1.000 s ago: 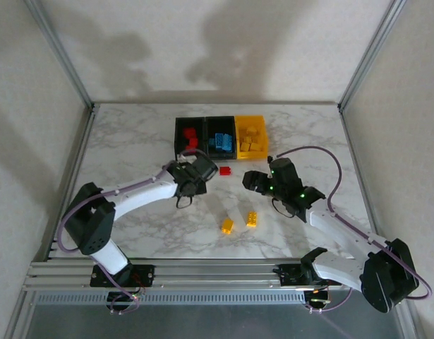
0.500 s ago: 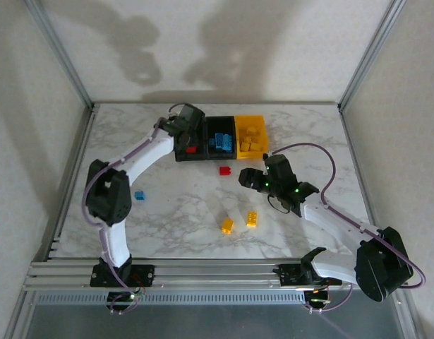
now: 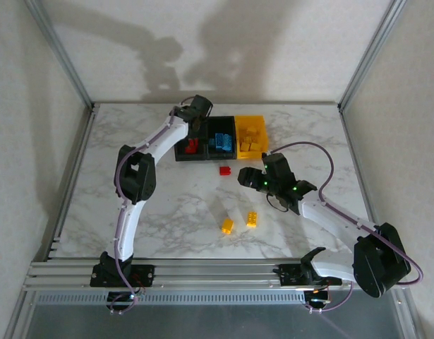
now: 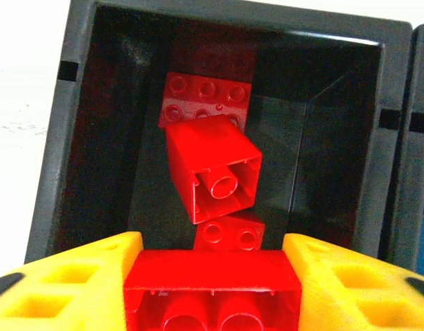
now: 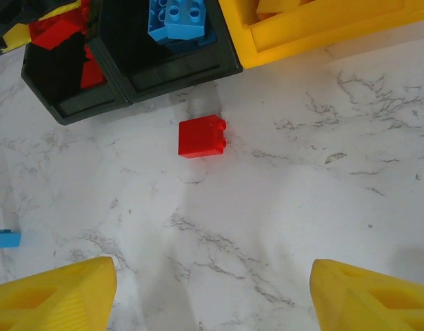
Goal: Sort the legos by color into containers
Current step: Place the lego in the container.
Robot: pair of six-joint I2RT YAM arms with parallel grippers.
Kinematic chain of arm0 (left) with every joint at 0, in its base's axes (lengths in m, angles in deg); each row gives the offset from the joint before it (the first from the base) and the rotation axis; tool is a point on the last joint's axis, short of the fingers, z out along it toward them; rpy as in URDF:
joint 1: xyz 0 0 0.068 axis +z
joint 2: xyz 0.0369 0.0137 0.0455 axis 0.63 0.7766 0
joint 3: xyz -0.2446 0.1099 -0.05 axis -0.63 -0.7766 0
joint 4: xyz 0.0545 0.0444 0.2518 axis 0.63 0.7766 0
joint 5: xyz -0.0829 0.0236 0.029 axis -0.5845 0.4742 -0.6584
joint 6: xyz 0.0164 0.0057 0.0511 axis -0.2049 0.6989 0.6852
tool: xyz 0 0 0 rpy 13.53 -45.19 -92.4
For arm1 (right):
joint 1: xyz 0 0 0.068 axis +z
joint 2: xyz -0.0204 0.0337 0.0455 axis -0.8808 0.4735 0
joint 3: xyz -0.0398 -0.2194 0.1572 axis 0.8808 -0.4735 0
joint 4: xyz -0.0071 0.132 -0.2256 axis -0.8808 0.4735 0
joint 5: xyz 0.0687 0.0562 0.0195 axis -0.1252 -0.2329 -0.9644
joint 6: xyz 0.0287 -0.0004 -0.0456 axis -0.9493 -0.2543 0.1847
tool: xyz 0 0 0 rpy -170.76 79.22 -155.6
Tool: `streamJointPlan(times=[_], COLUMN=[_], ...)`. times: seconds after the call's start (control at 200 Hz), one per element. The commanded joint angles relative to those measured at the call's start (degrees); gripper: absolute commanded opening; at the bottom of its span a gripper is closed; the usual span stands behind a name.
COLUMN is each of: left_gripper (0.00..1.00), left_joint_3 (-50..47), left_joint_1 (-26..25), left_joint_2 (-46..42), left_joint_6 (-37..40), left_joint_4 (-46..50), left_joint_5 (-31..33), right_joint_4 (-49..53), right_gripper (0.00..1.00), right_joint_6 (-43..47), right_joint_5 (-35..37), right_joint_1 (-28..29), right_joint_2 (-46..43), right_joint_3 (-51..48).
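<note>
left fingers (image 4: 67,276): closed on a red brick (image 4: 212,289), with both yellow pads touching its sides and its hollow underside facing the wrist camera. the left gripper (image 3: 195,109) hangs over the left black bin (image 4: 53,138), at the 9 o'clock end of the container row (image 3: 202,157). three more red legos (image 4: 212,169) lie in that bin, one tilted on the others.

right fingers (image 5: 60,296): spread wide, nothing between them. the right gripper (image 3: 248,178) hovers above the marble table (image 3: 308,134). a loose red lego (image 5: 202,136) lies at 9 o'clock from it, just at 6 o'clock of the middle black bin (image 5: 177,65), which holds blue legos (image 5: 176,17). the yellow bin (image 5: 322,27) sits at the 3 o'clock end. two yellow legos (image 3: 227,226) lie on the table at 6 o'clock of the loose red lego, well apart from the row.
</note>
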Motion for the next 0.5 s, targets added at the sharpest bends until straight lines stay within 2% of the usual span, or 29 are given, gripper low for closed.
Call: streamJointPlan(times=[0.0, 0.095, 0.275, 0.406, 0.496], left_gripper=[0.58, 0.65, 0.66, 0.71, 0.75], left_joint_3=[2.59, 2.34, -0.06, -11.02, -22.26], left_joint_1=[0.47, 0.46, 0.08, -0.58, -0.46], left_joint_2=[-0.22, -2.07, -8.84, -19.16, -27.77], left_joint_6=[0.42, -0.14, -0.29, -0.42, -1.44], left_joint_4=[3.34, 3.34, 2.29, -4.26, -10.15], left_joint_5=[-0.30, -0.58, -1.41, -3.23, -4.68], right_joint_4=[-0.07, -0.46, -0.20, 1.33, 2.34], right_gripper=[0.74, 0.75, 0.75, 0.75, 0.75], right_joint_6=[0.37, 0.32, 1.32, 2.69, 3.06], right_joint_5=[1.14, 0.93, 1.11, 2.48, 3.27], right_joint_1=[0.44, 0.43, 0.43, 0.59, 1.04], right_joint_2=[-0.37, 0.08, 1.98, 4.17, 5.82], right_joint_3=[1.52, 1.56, 3.77, 6.42, 8.09])
